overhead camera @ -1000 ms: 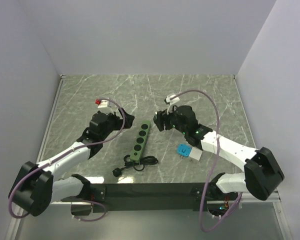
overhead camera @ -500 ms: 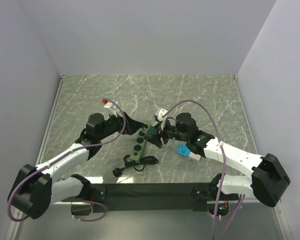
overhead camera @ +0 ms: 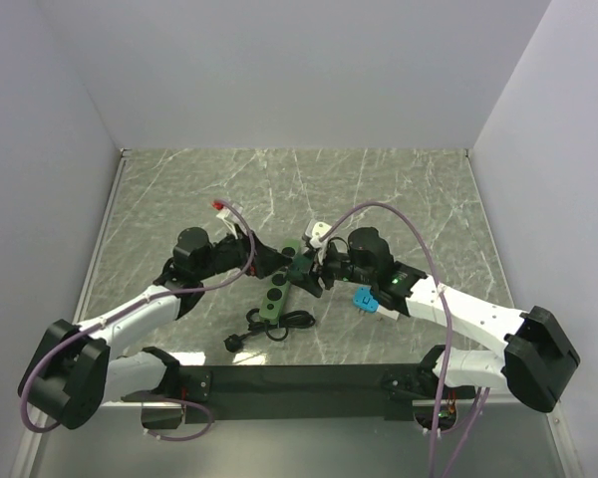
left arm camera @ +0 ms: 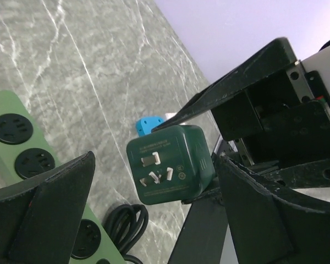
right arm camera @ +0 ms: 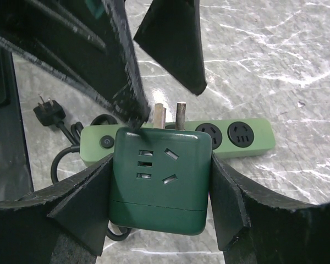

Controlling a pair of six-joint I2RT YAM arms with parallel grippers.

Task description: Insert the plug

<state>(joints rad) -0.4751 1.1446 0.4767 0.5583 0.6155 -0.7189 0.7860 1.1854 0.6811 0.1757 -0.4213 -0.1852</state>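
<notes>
Right tool (right arm camera: 160, 159): clamped on the green plug (right arm camera: 159, 187), gripping two opposite flat side faces at roughly mid-body. Held clear of the desk (overhead camera: 409, 199), about mid-desk, over the far end of the power strip (right arm camera: 261, 144). Not seated in any socket. Prongs (right arm camera: 180, 114) pointing away from the right wrist, toward the strip side.

Left tool (left arm camera: 155, 158): wide open, holding nothing, straddling the plug with a finger on either side. Very close in. Contact with the plug's corner by the prongs: cannot tell.

Handling, judged from looks:
- Hard moulded block, rigid, no give under the grip. Probably light.
- Smooth faces, so likely to slip or twist if pushed off-axis.
- Metal prongs look stiff. Not a grip point, and no levering sideways.
- Best hold looks like the present one: flat side faces, prong face left free.
- Push straight along the prongs and line all of them up with the socket before adding force.

Further out:
- Strip lying diagonally, one end toward the near edge, several sockets free.
- Looks light and unanchored, so expect sliding on the smooth marble-pattern desk under insertion force. Worth pinning with the left tool.
- Black cord (overhead camera: 279, 324) bunched at the strip's near end, cord plug (overhead camera: 233, 343) loose beside it, toward the near-left.
- Blue block (overhead camera: 365, 298) on the desk to the right of the strip, by the right arm. No apparent role.
</notes>
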